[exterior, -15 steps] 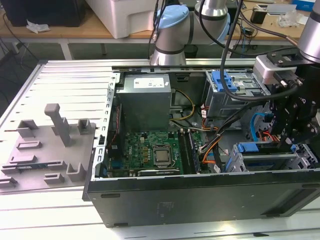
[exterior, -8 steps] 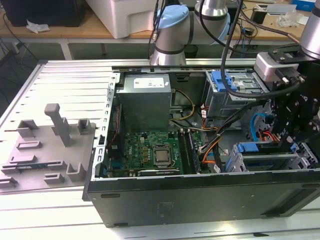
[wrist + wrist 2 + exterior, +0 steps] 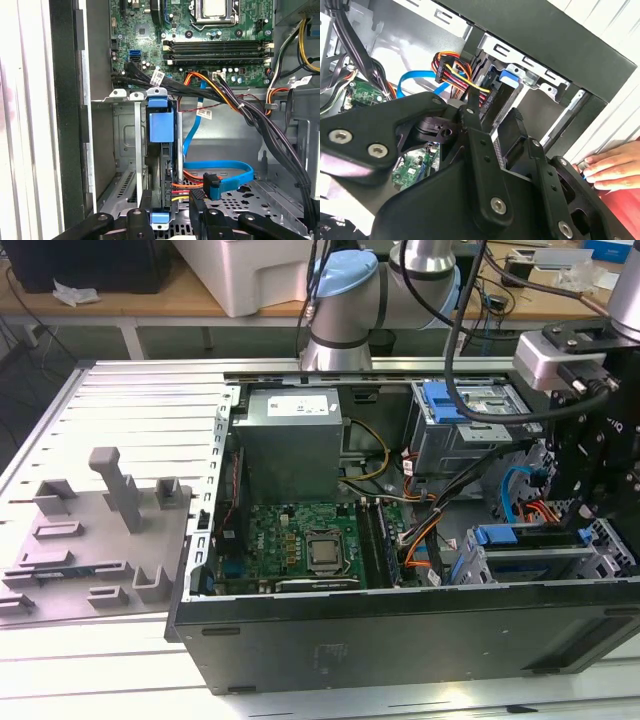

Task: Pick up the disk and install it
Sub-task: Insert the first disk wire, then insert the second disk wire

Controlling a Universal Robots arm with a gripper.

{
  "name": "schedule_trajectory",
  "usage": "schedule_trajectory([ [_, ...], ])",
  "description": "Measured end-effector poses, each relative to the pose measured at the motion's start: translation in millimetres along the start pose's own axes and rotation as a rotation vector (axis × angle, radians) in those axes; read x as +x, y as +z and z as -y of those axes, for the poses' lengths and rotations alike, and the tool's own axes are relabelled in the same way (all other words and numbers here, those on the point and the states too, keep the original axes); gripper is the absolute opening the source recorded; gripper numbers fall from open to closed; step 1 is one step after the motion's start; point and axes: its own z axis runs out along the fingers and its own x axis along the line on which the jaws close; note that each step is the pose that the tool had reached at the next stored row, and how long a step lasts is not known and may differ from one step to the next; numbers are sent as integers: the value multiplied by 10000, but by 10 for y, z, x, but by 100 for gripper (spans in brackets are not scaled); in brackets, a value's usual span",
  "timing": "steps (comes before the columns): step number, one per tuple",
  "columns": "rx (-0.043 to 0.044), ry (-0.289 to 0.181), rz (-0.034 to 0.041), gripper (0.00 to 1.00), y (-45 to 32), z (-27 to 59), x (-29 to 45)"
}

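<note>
The computer case (image 3: 400,635) is matt black metal outside, bare dull grey sheet steel inside. The disk (image 3: 161,150) stands in its bay, its carrier smooth blue plastic with a slight sheen. The gripper (image 3: 170,212) is matt black, studded with shiny silver screws. The motherboard (image 3: 300,545) is glossy green. The table (image 3: 130,400) is ribbed, brushed aluminium; the grey fixture (image 3: 100,530) looks matt plastic.

The disk (image 3: 161,150), edged by its blue carrier frame, stands on edge in the drive cage.
</note>
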Motion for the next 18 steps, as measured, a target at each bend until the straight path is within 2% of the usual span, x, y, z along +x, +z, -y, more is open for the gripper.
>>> schedule_trajectory([
  [4,0,0,-3,43,-38,3,2],
  [9,-1,0,0,43,-139,17,8],
  [18,0,0,-1,43,-154,22,9],
])
